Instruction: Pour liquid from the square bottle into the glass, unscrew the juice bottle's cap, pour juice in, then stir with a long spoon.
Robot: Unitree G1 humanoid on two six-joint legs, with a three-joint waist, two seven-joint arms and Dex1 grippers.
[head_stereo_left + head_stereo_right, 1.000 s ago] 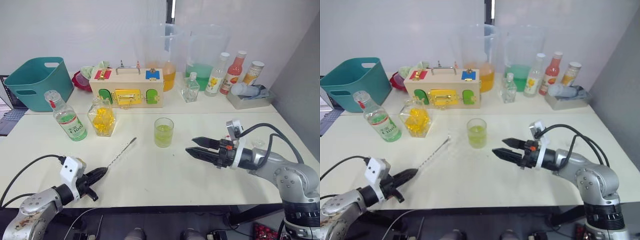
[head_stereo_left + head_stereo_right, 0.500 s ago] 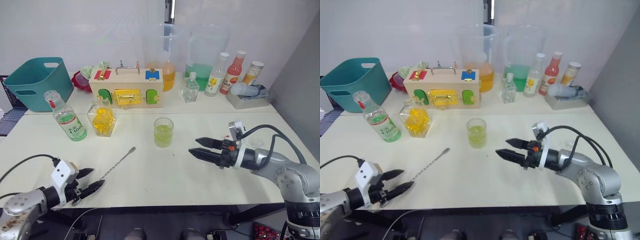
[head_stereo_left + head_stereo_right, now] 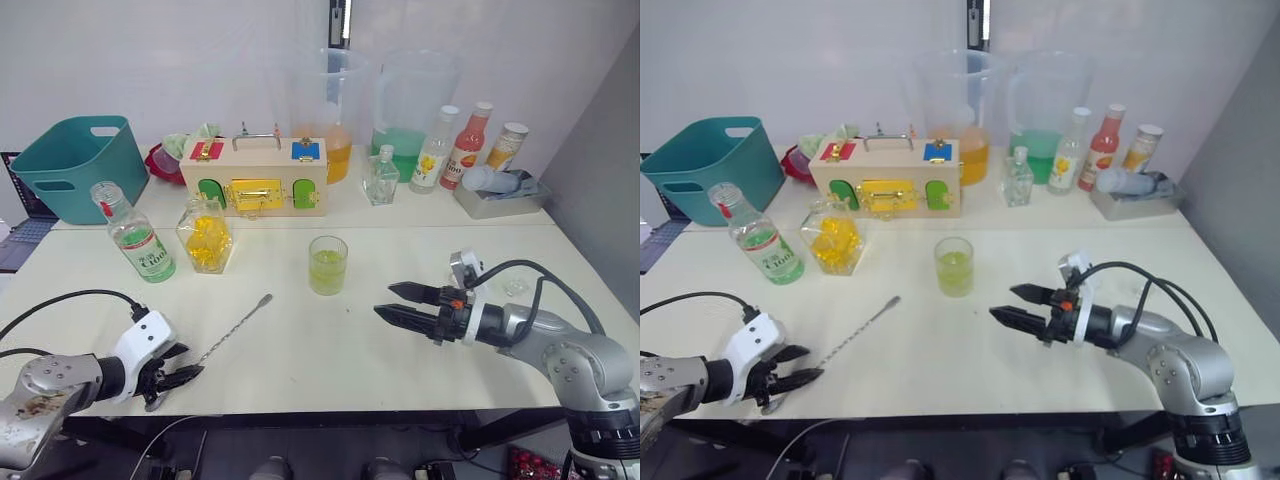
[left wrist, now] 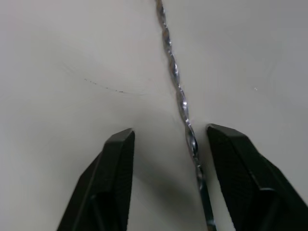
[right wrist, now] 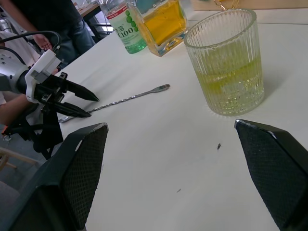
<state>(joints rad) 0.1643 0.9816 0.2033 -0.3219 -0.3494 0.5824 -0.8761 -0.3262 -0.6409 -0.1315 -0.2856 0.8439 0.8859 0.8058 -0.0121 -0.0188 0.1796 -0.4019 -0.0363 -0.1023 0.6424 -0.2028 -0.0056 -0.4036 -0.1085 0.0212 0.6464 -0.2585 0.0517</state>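
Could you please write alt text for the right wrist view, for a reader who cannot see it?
The right gripper's open black fingers frame a white table holding the ribbed glass of yellow-green liquid. Beyond it the long spoon lies flat, its near end between the left gripper's open fingers.

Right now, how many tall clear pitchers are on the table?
2, both at the back behind the wooden box: one with orange liquid, one with green liquid. None seem hidden.
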